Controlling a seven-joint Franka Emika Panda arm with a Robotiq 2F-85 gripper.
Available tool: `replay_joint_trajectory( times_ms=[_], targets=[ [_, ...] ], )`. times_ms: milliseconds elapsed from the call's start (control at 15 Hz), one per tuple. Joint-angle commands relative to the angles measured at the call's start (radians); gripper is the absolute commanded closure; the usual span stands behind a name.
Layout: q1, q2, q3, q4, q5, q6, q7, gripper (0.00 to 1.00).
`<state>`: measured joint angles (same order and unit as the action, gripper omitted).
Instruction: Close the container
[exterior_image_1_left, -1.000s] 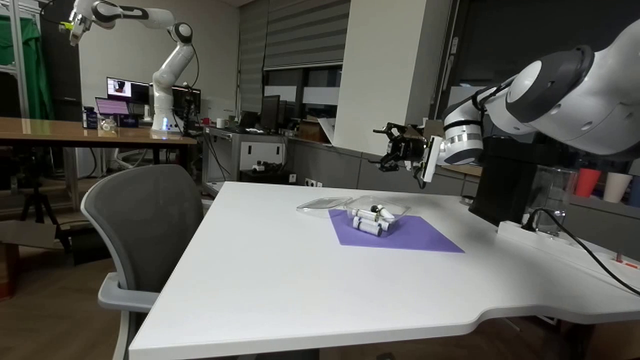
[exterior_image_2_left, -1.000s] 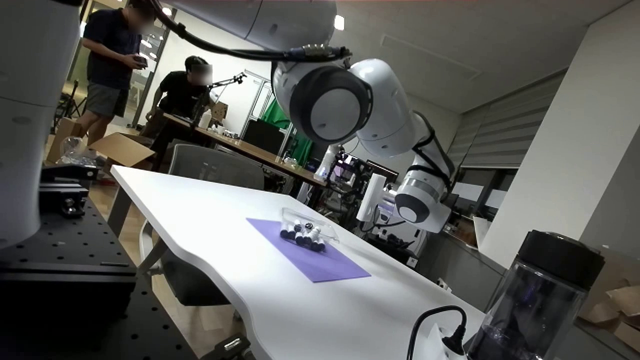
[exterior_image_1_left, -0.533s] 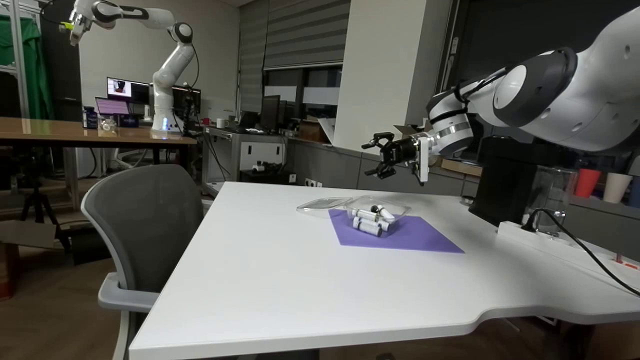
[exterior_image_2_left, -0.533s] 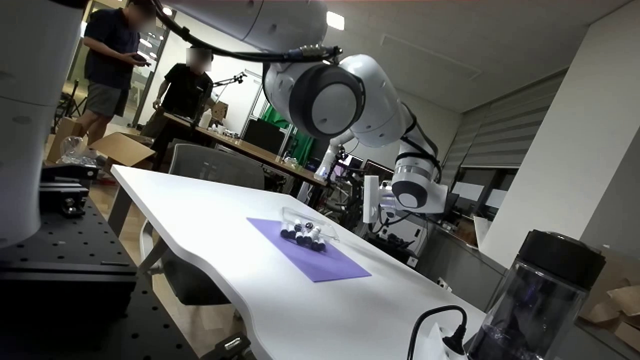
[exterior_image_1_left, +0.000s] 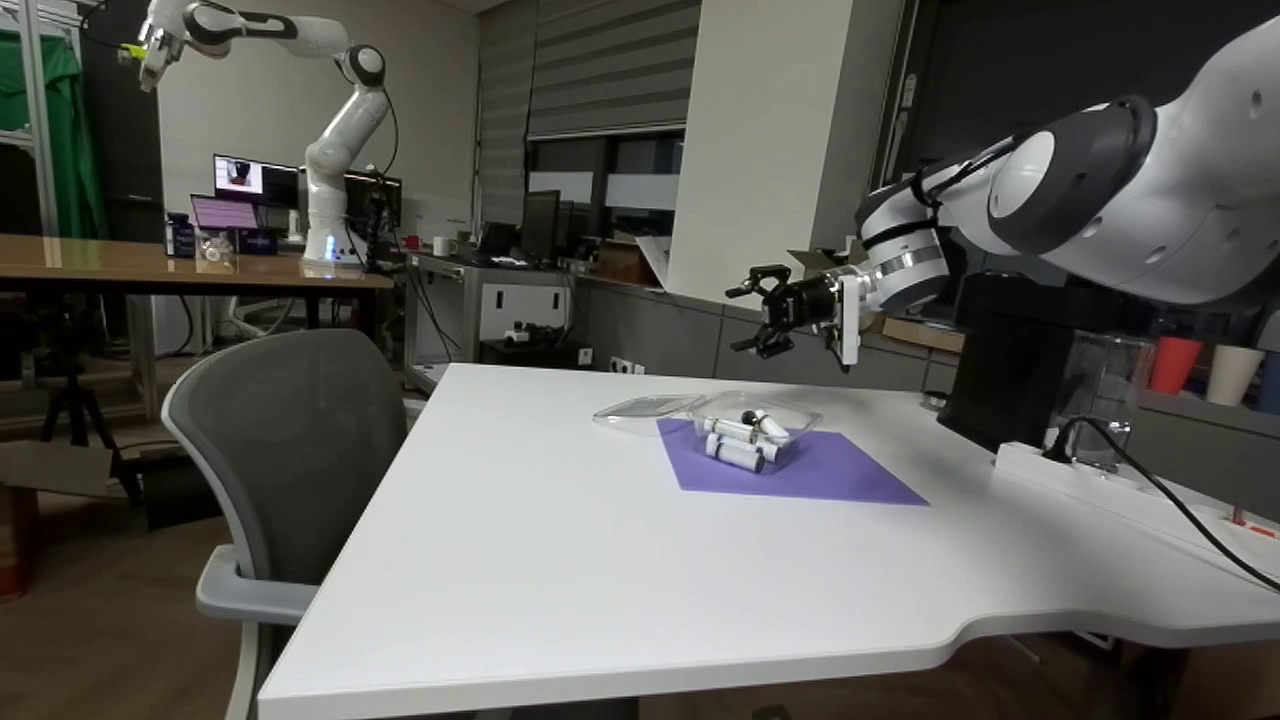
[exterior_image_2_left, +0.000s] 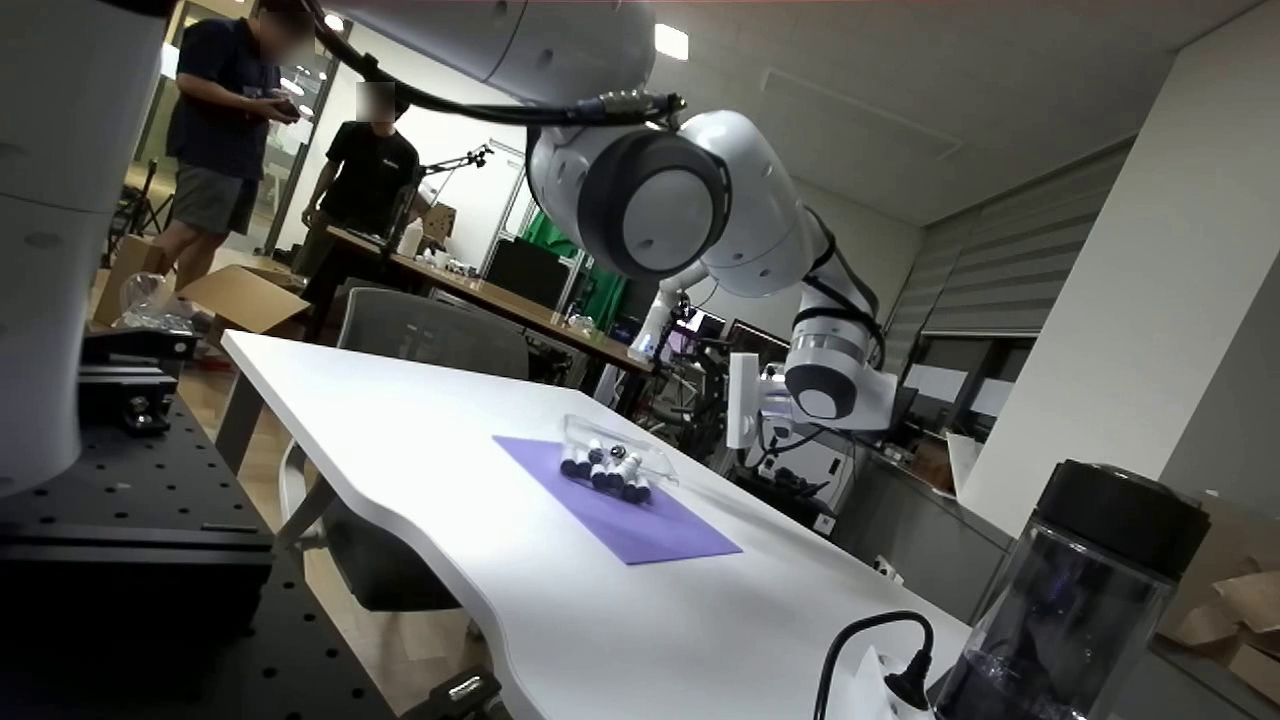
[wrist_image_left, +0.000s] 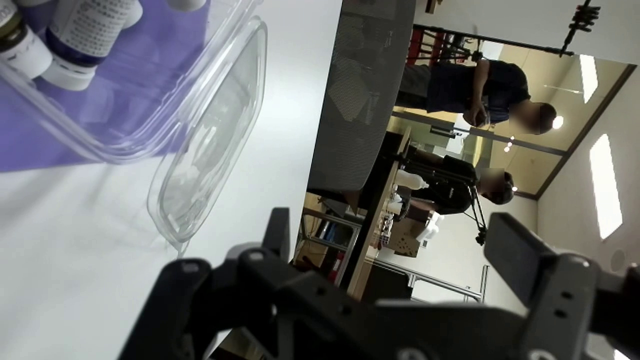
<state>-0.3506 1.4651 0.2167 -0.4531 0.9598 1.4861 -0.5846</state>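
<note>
The container is a clear plastic box standing open on the purple mat, with several white bottles inside. It also shows in an exterior view and in the wrist view. Its clear lid is folded out to one side, tilted up a little from the table; the wrist view shows the lid along the container's edge. My gripper is open and empty, in the air above and beyond the container. In the wrist view its fingers are wide apart. In an exterior view the dark fingers show against the dark background.
The purple mat lies on the white table. A grey chair stands at the table's edge. A power strip with a black cable, a clear jar and a black box are near the robot's side. Two people stand in the background.
Compared with one second ago, my gripper is a little lower and has tipped, its fingers angled slightly downward. Over the last half second it has hardly moved. The container and lid have not moved.
</note>
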Motion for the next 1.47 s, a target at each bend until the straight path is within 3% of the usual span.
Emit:
replay_joint_trajectory(
  times_ms=[0, 533, 867, 1400],
  targets=[
    [-0.004, 0.000, 0.017, 0.001, -0.017, 0.002, 0.003, 0.00],
    [0.028, 0.001, 0.008, -0.038, -0.021, 0.081, -0.087, 0.00],
    [0.081, 0.007, -0.011, -0.091, -0.062, 0.214, -0.131, 0.00],
    [0.125, 0.011, -0.008, -0.071, -0.151, 0.376, -0.233, 0.00]
  ],
)
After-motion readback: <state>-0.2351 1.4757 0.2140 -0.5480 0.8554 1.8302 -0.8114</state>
